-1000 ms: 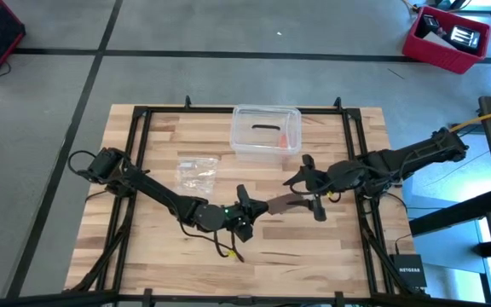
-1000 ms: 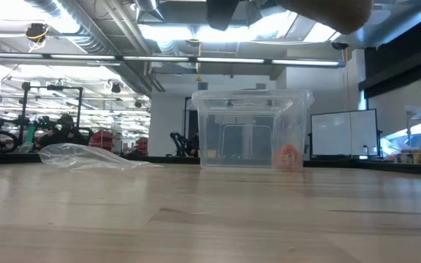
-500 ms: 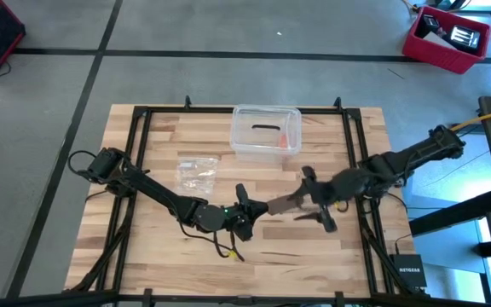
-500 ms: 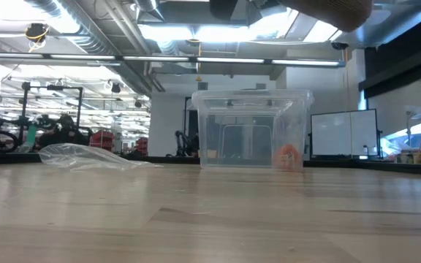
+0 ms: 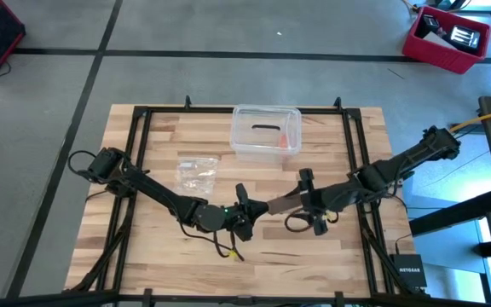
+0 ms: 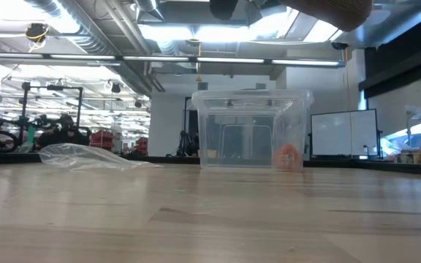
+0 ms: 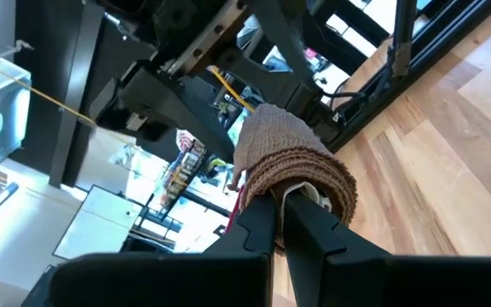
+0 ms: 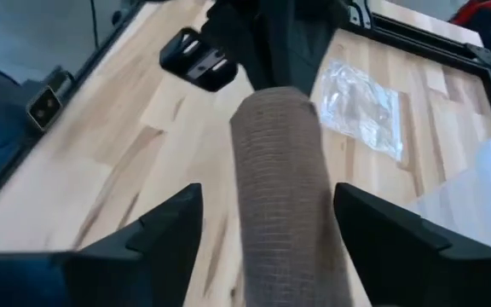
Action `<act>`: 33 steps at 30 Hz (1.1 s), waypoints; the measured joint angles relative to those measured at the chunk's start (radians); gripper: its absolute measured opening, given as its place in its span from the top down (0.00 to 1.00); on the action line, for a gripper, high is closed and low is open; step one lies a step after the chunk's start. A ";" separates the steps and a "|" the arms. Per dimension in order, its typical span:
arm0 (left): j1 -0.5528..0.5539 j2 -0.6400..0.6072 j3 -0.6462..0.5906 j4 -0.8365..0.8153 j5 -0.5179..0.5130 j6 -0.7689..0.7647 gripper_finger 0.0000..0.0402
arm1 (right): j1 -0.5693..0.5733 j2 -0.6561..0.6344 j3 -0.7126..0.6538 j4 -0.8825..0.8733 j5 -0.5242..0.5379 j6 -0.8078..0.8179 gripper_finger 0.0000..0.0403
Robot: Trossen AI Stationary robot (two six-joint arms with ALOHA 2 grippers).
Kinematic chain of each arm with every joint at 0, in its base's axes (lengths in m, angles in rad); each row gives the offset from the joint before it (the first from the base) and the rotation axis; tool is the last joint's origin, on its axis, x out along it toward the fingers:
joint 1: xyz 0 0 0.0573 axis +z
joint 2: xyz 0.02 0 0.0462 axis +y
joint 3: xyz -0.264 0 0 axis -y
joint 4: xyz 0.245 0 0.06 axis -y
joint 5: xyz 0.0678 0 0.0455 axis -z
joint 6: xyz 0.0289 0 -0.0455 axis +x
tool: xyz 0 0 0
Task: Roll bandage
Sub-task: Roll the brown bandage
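Wooden table (image 5: 143, 256): left gripper (image 7: 280, 213) was clamped on the rolled end of the bandage (image 5: 281, 203) mid-table; the roll lay between the right gripper's (image 5: 309, 201) 2 wide-spread fingers.

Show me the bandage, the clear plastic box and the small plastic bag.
bandage (image 8: 284, 196), right wrist view, on the roll's middle.
clear plastic box (image 5: 266, 131), high view, on its lid.
small plastic bag (image 5: 196, 173), high view, on its crumpled middle.
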 joint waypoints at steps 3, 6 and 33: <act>0.000 0.000 0.000 0.000 0.000 0.001 0.99 | -0.019 -0.002 0.000 0.002 -0.015 0.018 0.40; 0.000 0.000 0.000 0.000 0.000 0.002 0.99 | -0.023 -0.006 0.000 -0.002 -0.014 0.019 0.50; 0.001 -0.002 0.001 -0.012 0.044 0.027 0.99 | -0.055 0.037 0.100 0.000 0.136 -0.185 0.96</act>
